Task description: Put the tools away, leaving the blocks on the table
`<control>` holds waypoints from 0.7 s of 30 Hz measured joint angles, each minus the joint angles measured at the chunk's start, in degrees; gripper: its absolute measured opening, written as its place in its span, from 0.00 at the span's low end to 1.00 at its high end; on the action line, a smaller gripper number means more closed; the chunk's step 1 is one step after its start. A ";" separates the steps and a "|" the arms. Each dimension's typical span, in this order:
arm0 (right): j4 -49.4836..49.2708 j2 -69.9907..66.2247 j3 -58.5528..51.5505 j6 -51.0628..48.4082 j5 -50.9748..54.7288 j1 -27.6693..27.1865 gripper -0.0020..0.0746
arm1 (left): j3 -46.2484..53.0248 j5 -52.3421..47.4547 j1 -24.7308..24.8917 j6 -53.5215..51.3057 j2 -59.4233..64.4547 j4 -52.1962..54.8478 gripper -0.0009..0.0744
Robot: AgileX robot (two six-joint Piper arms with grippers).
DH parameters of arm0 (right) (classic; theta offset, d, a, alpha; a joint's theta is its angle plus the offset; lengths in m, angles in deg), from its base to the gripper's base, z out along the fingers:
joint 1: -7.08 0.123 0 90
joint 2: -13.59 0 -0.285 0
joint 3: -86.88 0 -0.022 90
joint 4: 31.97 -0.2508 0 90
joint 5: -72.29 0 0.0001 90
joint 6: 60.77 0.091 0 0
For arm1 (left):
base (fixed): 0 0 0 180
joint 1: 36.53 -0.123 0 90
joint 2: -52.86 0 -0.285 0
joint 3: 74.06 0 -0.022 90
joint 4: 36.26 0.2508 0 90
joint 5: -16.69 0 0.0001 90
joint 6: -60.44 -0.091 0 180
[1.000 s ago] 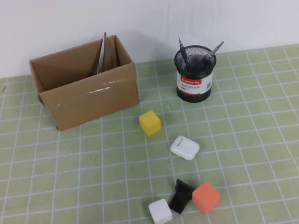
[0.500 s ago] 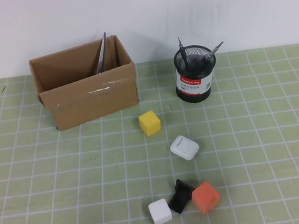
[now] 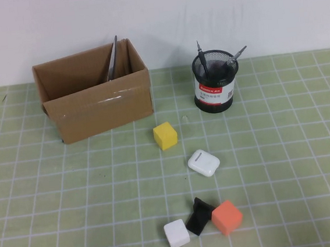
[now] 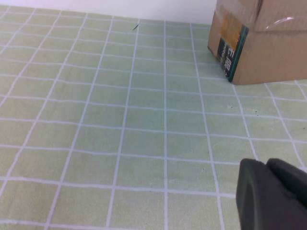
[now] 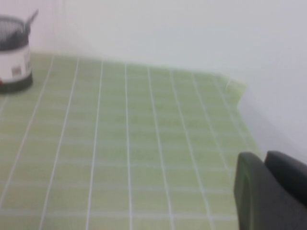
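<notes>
Scissors: upright in cardboard box. Two screwdrivers: in mesh pen cup. Yellow cube, white cube, black piece, orange cube, earbud case: on green grid mat.

Left gripper: near box corner; shut, empty. Right gripper: well apart from cup; also shut, empty.

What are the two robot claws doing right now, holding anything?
Left gripper: low over the green mat near the cardboard box, holding nothing visible; jaws shut.
Right gripper: over bare mat, nothing visible in it; jaws shut.
</notes>
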 joint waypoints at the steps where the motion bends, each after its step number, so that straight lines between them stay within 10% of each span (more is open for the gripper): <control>1: -0.13 0.58 -2.09 0.00 -0.76 0.00 0.02 | 0.00 0.00 0.00 0.00 0.00 0.00 0.01; 21: 3.13 1.03 -15.13 0.00 -9.99 0.00 0.02 | 0.00 0.00 0.00 0.00 0.00 0.00 0.01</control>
